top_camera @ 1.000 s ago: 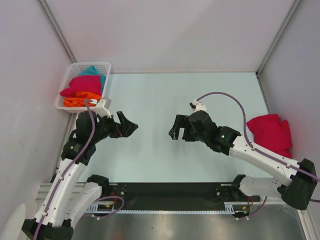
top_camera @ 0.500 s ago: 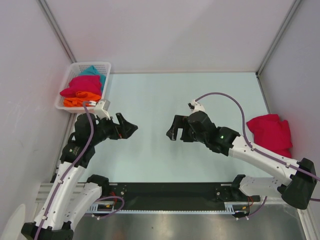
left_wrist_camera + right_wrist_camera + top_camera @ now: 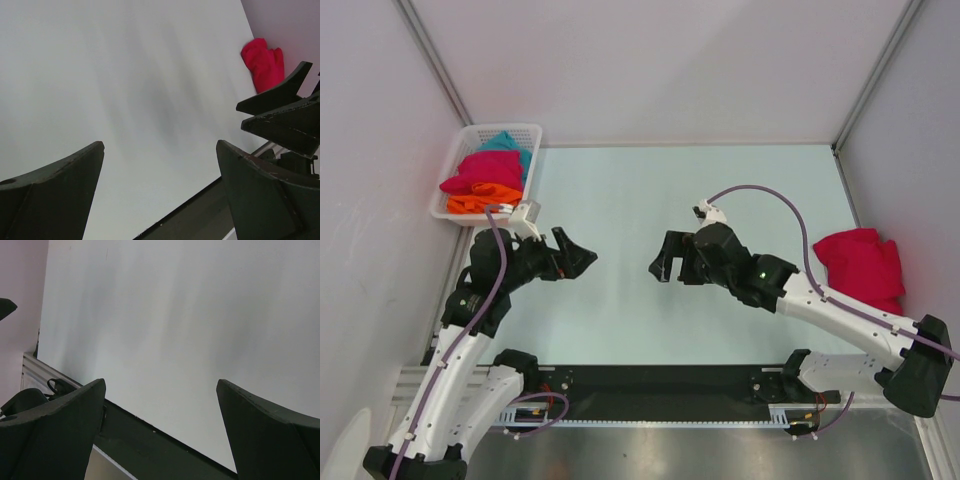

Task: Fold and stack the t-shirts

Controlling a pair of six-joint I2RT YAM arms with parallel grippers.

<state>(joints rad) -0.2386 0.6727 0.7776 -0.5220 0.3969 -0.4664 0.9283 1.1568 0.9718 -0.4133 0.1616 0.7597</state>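
Note:
A crimson-pink t-shirt (image 3: 482, 170), an orange t-shirt (image 3: 472, 200) and a teal t-shirt (image 3: 507, 144) lie piled in the white mesh basket (image 3: 535, 134) at the far left. Another crimson-pink t-shirt (image 3: 860, 265) lies folded at the right table edge; it also shows in the left wrist view (image 3: 262, 64). My left gripper (image 3: 578, 257) is open and empty over the table, right of the basket. My right gripper (image 3: 667, 263) is open and empty over the middle of the table. Both wrist views show wide jaws with only bare table between them.
The pale table (image 3: 650, 190) is walled by white panels at the back and sides. A black rail (image 3: 660, 385) with the arm bases runs along the near edge. The right arm's fingers (image 3: 280, 105) show in the left wrist view.
My right gripper has drifted slightly left. My left gripper has hardly moved. Both stay open and empty.

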